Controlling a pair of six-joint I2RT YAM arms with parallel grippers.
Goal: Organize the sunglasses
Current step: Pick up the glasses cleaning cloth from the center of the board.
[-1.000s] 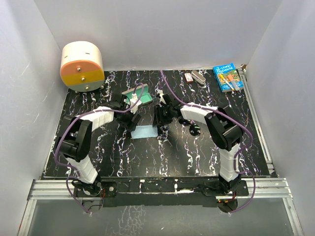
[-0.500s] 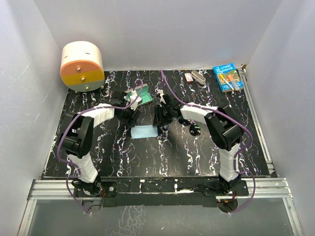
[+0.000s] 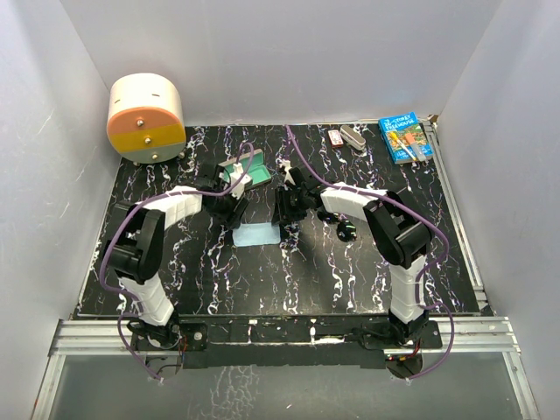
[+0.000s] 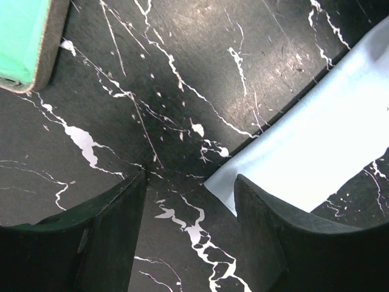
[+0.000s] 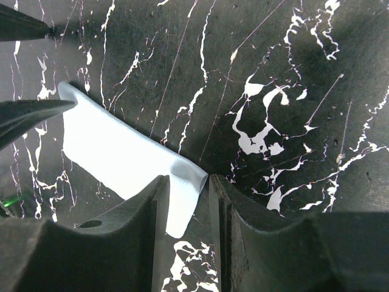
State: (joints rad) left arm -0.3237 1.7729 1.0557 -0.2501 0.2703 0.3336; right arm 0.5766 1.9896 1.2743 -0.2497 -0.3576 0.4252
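— On the black marble table (image 3: 219, 280), what have the grippers got?
— Left gripper (image 4: 189, 182) gapes wide, empty. The right gripper (image 5: 187, 182) is partly open, also empty, over a corner of the light-blue cloth (image 5: 115, 152).
— And the sunglasses (image 3: 347, 230)?
— Right of the cloth, apart from both grippers. Light, glossy, likely slippery and fragile, so take the bridge. Heading and long axis are too small to tell.

The top camera looked down from high behind the near edge over the whole worktop (image 3: 289, 280), while both wrist cameras faced it from very near, all three sharing the cloth (image 4: 316, 152).
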